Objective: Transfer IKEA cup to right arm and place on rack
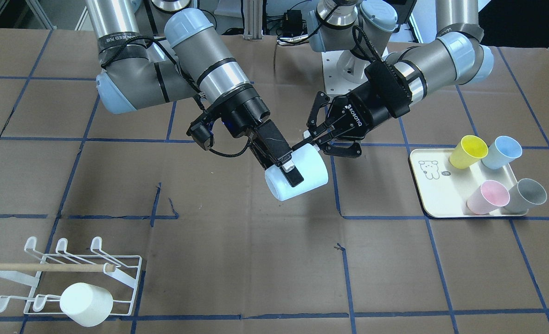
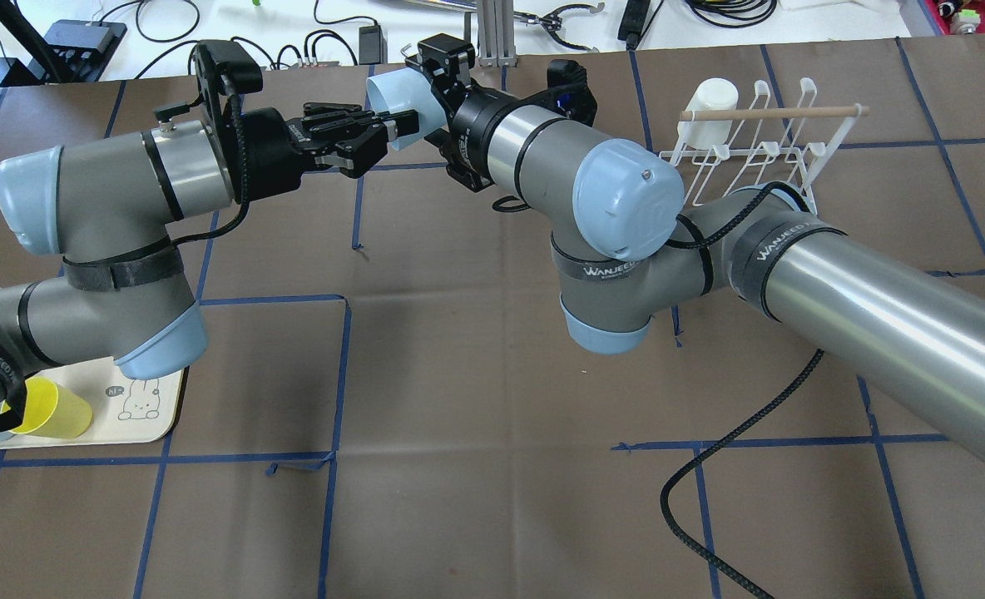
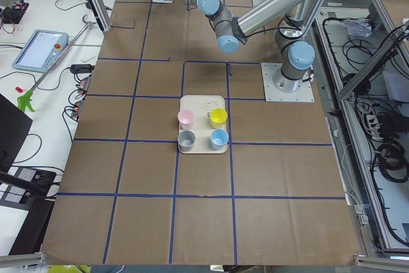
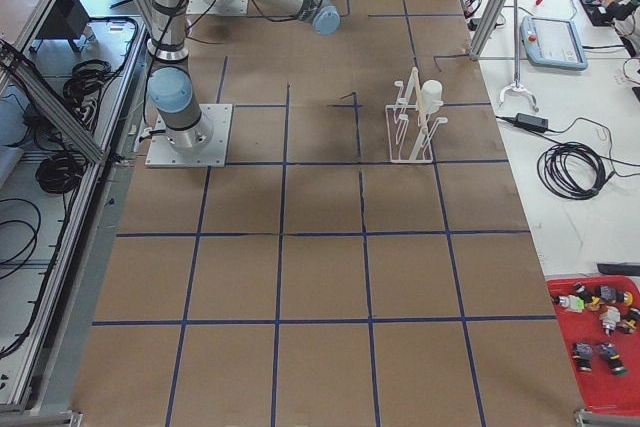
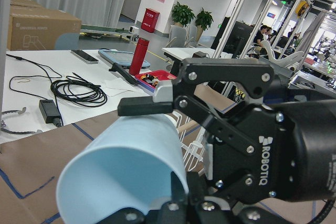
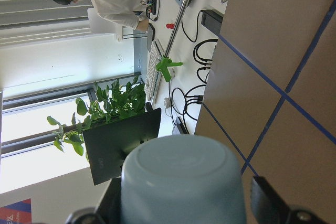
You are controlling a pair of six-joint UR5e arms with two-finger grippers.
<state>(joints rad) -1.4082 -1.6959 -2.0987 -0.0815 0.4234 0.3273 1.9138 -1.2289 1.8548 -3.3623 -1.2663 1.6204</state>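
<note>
The pale-blue IKEA cup hangs on its side in the air between both arms, above the middle of the table. It also shows in the overhead view. My left gripper is shut on the cup's rim, with the open mouth facing its wrist camera. My right gripper spans the cup's body with its pads not yet closed on the sides, and the cup's base shows in the right wrist view. The white wire rack with a wooden dowel stands far off on the right arm's side.
A white cup lies on its side on the rack's prongs. A cream bear tray on the left arm's side holds yellow, blue, pink and grey cups. A black cable lies on the white side table.
</note>
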